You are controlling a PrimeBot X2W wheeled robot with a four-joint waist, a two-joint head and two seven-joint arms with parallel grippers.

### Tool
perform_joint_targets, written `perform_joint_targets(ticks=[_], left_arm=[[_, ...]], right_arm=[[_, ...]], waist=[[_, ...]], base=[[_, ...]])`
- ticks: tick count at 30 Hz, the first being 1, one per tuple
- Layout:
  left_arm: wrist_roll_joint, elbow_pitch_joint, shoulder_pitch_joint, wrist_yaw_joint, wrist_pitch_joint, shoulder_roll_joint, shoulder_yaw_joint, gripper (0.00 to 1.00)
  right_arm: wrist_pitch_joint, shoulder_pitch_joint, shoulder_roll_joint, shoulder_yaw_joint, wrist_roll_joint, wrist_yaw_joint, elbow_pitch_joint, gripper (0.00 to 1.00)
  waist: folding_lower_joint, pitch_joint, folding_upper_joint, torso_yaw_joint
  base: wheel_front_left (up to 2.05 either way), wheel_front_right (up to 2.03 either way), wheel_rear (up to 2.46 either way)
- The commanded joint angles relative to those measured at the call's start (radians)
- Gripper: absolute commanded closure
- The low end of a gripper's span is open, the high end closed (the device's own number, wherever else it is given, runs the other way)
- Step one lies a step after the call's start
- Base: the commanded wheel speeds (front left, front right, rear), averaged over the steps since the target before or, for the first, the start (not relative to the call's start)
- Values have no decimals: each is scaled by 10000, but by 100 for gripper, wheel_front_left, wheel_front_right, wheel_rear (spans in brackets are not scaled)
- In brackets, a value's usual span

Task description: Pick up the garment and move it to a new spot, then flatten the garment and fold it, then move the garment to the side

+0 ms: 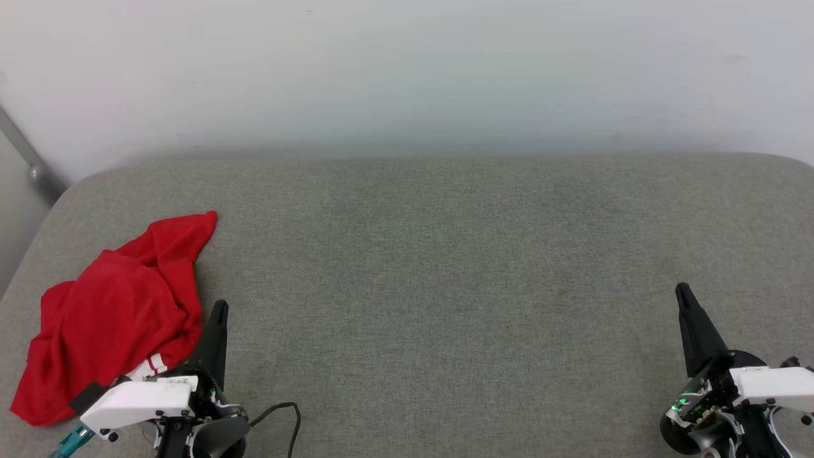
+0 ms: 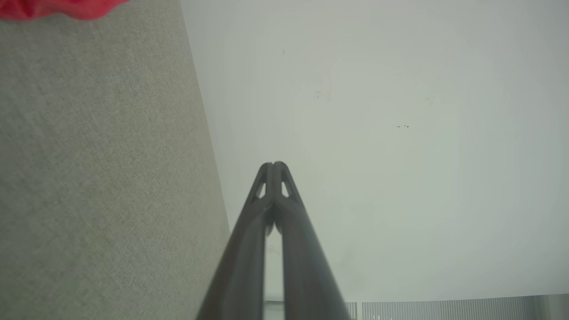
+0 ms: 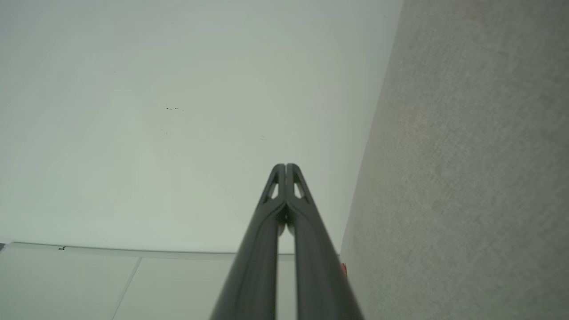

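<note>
At the left end of the grey woven-fabric surface (image 1: pixel 445 254) lies the bright red jersey garment (image 1: pixel 121 312), crumpled in a loose heap with a bit of red-and-white striped trim showing at its near edge; no lettering shows. By the look of it, none of the task is done yet: the garment is neither lifted, spread flat nor folded, and the wide middle of the surface is free for it. The left hand (image 1: pixel 218 308) hovers just beside the heap's right edge, its two dark fingers pressed together and holding nothing. The right hand (image 1: pixel 683 292) is well apart at the far right, fingers likewise pressed together and holding nothing. Picking up, moving, flattening, folding and setting aside all remain.
</note>
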Motion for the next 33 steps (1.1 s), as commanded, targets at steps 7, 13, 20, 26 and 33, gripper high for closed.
perform_joint_targets(ticks=[7, 13, 20, 26, 33], left_arm=[[4, 0, -78, -31, 16, -9, 7, 100], [1, 119, 77, 6, -9, -11, -24, 0], [83, -33, 12, 5, -354, -8, -431, 0], [192, -268, 10, 5, -668, -5, -671, 0], [794, -611, 46, 5, -939, -2, -778, 0]], right_arm=[[-4, -116, 33, 7, -42, -2, 5, 100], [-8, 82, 4, 7, 0, -2, 112, 0], [-374, 164, 5, 159, -79, -2, -15, 0], [-666, 239, -40, 285, -565, -2, -138, 0], [-935, 291, -72, 399, -1656, -2, -334, 0]], waist=[[0, 0, 0, 0], [0, 1, 0, -1], [0, 0, 0, 6], [0, -14, 0, 26], [0, -34, 0, 36]], base=[[0, 0, 0], [0, 0, 0], [0, 0, 0], [0, 0, 0], [0, 0, 0]])
